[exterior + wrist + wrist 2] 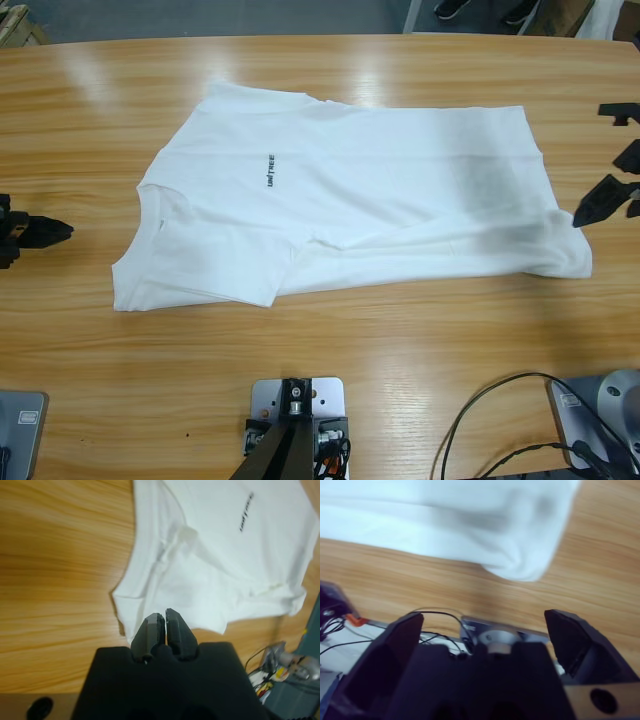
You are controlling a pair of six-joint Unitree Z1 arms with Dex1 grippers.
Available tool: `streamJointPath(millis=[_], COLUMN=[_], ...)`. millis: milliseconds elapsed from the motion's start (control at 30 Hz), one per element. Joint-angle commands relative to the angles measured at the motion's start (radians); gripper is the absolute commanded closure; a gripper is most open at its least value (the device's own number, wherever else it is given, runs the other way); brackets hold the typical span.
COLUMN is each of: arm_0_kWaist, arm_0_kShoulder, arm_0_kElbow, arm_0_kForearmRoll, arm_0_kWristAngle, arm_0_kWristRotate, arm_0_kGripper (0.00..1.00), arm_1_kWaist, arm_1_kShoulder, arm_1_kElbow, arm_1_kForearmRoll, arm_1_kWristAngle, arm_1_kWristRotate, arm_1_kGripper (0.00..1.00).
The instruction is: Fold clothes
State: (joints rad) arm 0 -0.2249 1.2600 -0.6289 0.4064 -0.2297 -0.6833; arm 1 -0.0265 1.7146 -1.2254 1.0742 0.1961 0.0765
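Observation:
The clothes are one white T-shirt (380, 190) lying chest up across the table's middle, neck to the left and hem to the right, with small dark lettering (271, 170). Its near side is creased and doubled over. My left gripper (60, 231) is moving above the table at the left edge, shut and empty, a short way from the collar. In the left wrist view the gripper (165, 620) points at the T-shirt (225, 555) near its sleeve. My right gripper (608, 165) is at the right edge with jaws wide open beside the hem. The right wrist view shows that gripper (485, 630) just short of the T-shirt's corner (520, 555).
A black cable (480, 410) loops over the table's near right corner. Beyond the table's far edge (300, 40) is the floor, with a person's shoes (450, 8) standing there. Bare wood surrounds the shirt on all sides.

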Motion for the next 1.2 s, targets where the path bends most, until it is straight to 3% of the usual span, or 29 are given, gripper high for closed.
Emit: streamJointPath(millis=[33, 100, 133, 167, 200, 267, 433, 700, 967, 1200], arm_0_kWaist=[-0.111, -0.111, -0.111, -0.111, -0.108, -0.094, -0.009, 0.077, 0.079, 0.084], arm_0_kShoulder=[0.06, 0.142, 0.195, 0.238, 0.28, 0.355, 0.476, 0.674, 0.899, 0.996], arm_0_kElbow=[-0.219, -0.365, -0.466, -0.541, -0.614, -0.715, -0.803, -0.935, -1.213, -1.301], arm_0_kForearmRoll=[0.05, 0.129, 0.192, 0.24, 0.29, 0.354, 0.377, 0.373, 0.387, 0.41], arm_0_kWristAngle=[-0.043, -0.065, -0.067, -0.069, -0.069, -0.068, -0.077, -0.129, -0.276, -0.303], arm_0_kWristRotate=[0.142, 0.207, 0.247, 0.27, 0.291, 0.315, 0.309, 0.28, 0.283, 0.258], arm_0_kGripper=[1.0, 1.0, 0.566, 0.329, 0.22, 0.144, 0.125, 0.134, 0.162, 0.188], arm_1_kWaist=[0.033, 0.033, 0.033, 0.033, 0.032, 0.019, -0.059, -0.126, -0.127, -0.127], arm_1_kShoulder=[-0.092, -0.05, -0.022, 0.005, 0.029, 0.087, 0.239, 0.437, 0.634, 0.757], arm_1_kElbow=[-0.035, -0.129, -0.177, -0.228, -0.275, -0.368, -0.559, -0.797, -1.096, -1.263], arm_1_kForearmRoll=[-0.026, 0.014, 0.037, 0.058, 0.075, 0.112, 0.168, 0.198, 0.326, 0.392], arm_1_kWristAngle=[0.154, 0.166, 0.166, 0.166, 0.166, 0.173, 0.228, 0.267, 0.278, 0.29], arm_1_kWristRotate=[-0.042, -0.035, -0.036, -0.036, -0.036, -0.031, -0.022, -0.011, -0.015, -0.018], arm_1_kGripper=[0.0, 0.0, 0.0, 0.0, 0.0, 0.0, 0.052, 0.05, 0.055, 0.055])
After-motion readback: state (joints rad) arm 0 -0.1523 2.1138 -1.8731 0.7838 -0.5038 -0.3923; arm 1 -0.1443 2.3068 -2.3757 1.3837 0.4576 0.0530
